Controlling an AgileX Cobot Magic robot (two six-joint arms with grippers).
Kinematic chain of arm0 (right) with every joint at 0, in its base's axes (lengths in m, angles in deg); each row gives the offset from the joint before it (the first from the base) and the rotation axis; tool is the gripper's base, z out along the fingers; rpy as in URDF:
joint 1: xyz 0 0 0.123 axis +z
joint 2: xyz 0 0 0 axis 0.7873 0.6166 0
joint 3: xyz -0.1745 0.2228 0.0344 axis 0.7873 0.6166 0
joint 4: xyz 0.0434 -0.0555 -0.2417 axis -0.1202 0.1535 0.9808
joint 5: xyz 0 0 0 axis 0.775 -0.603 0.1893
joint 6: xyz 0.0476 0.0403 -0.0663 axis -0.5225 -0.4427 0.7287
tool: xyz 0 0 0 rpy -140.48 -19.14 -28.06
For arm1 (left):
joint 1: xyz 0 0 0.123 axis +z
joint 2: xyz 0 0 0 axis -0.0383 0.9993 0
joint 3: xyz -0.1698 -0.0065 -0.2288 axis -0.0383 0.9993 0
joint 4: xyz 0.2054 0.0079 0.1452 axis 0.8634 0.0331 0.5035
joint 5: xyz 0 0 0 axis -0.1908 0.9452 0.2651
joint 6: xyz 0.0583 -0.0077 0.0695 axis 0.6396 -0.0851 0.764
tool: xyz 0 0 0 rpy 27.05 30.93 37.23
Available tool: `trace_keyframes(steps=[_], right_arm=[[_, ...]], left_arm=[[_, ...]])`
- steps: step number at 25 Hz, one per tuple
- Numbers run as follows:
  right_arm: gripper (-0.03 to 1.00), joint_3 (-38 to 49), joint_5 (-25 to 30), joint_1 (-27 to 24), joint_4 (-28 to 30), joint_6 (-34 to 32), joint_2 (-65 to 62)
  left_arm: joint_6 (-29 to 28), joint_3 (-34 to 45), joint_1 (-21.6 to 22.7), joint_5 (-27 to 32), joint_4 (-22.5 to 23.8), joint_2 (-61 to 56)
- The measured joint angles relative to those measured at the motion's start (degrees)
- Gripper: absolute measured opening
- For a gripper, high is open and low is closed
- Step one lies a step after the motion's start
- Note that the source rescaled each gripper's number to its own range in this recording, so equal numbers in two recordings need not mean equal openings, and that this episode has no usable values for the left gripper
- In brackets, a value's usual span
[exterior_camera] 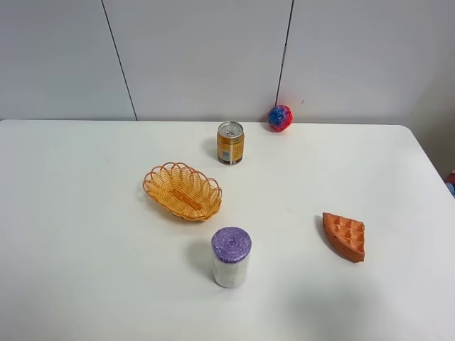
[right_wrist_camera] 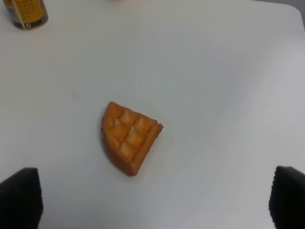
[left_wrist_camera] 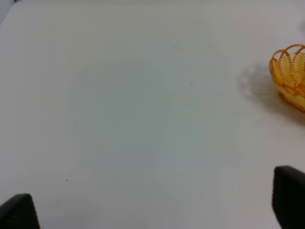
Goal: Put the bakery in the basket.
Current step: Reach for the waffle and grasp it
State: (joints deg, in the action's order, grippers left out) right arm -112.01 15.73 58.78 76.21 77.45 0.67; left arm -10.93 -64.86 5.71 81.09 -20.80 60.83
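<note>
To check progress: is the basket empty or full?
Empty. The basket shows only its woven bottom; the pastry lies on the table, apart.

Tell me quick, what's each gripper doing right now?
Left gripper: open, empty.
Right gripper: open, empty, not touching the bakery.

Left wrist cam: matte white bench [left_wrist_camera: 133, 109] below me. My jaws stand wide apart, only two black tips in frame. Woven orange-yellow wicker-style plastic basket [left_wrist_camera: 290, 71] with looped rim sits on the bench, cut off at frame edge, apart from both tips.
</note>
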Motion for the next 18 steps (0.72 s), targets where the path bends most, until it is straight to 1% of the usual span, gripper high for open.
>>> trace_keyframes(steps=[15,18], right_arm=[[0.95,0.0,0.0,0.0,0.0,0.0,0.07],[0.95,-1.59,-1.63,0.06,-0.67,0.0,4.5]], left_arm=[[-0.07,0.0,0.0,0.0,0.0,0.0],[-0.07,0.0,0.0,0.0,0.0,0.0]])
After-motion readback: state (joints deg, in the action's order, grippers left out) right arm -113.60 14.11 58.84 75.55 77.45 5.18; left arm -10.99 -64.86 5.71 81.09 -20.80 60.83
